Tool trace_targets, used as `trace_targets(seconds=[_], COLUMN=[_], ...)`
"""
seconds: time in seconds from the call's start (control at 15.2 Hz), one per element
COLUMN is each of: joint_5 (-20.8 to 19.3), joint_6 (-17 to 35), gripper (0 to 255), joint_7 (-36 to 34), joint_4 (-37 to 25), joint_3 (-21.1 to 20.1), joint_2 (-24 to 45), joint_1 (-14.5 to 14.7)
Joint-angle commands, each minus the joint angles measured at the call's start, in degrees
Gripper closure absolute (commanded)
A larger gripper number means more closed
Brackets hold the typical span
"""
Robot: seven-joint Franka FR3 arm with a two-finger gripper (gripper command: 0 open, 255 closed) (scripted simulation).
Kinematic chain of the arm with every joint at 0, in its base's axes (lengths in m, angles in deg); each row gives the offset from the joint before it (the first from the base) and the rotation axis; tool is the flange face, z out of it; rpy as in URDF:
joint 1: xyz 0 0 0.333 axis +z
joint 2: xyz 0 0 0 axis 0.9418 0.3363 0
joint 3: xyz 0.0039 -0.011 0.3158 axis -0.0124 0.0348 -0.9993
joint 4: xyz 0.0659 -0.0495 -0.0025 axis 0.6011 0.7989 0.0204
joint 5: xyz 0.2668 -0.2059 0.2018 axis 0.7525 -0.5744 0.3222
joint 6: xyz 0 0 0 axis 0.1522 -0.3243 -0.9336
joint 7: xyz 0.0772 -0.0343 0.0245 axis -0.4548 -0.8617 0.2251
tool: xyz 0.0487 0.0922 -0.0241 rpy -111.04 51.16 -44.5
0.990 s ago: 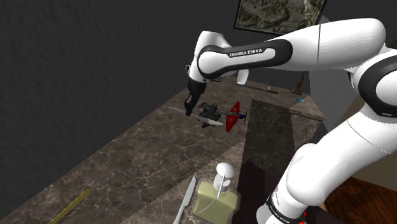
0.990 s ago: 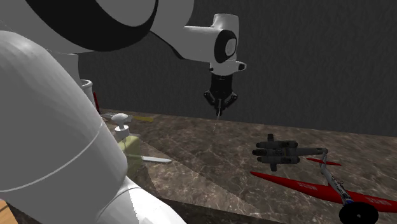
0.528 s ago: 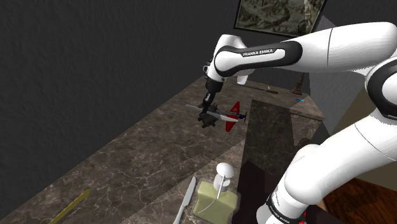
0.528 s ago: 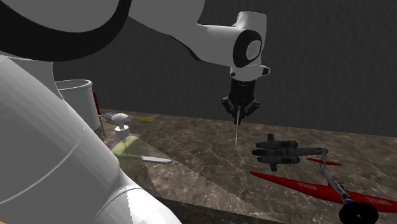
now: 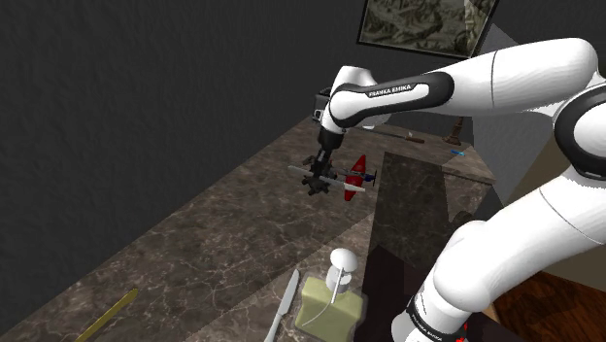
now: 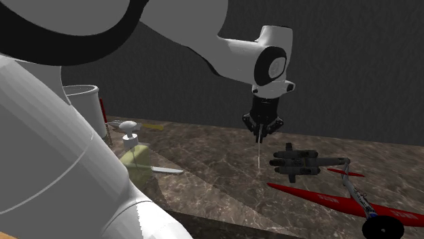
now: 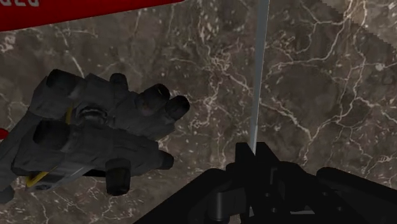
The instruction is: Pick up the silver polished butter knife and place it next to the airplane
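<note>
My black gripper [image 6: 262, 127] is shut on the handle of a thin silver butter knife [image 6: 259, 153], whose blade sticks out roughly level a little above the brown marble counter [image 6: 217, 170]. The toy airplane [image 6: 299, 165], with a dark grey engine block and red wings, lies on the counter just to the second exterior view's right of the blade tip. In the shoulder view the gripper [image 5: 319, 163] hangs right over the airplane [image 5: 355, 181]. The wrist view has the knife [image 7: 257, 83] running out from the gripper [image 7: 254, 154], with the airplane [image 7: 95, 140] close beside it.
A soap dispenser [image 5: 333, 291] stands at the counter's near end with another pale knife [image 5: 284, 303] lying beside it. A yellow strip [image 5: 107, 316] lies near the shoulder view's lower left. A white cup [image 6: 81, 98] shows behind the arm. A dark wall [image 5: 146, 97] borders the counter.
The gripper has carried the knife toward the airplane and lower, from over the open counter to just beside the plane. The airplane and the other things have not moved.
</note>
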Motion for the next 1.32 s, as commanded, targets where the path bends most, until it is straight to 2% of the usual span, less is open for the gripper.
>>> trace_targets(seconds=[0.0, 1.25], joint_5=[0.1, 2.0], joint_6=[1.7, 17.5], gripper=[255, 255], joint_7=[0.0, 2.4], joint_4=[1.2, 9.7], joint_3=[-0.1, 0.3], joint_2=[0.5, 7.9], joint_1=[0.1, 0.7])
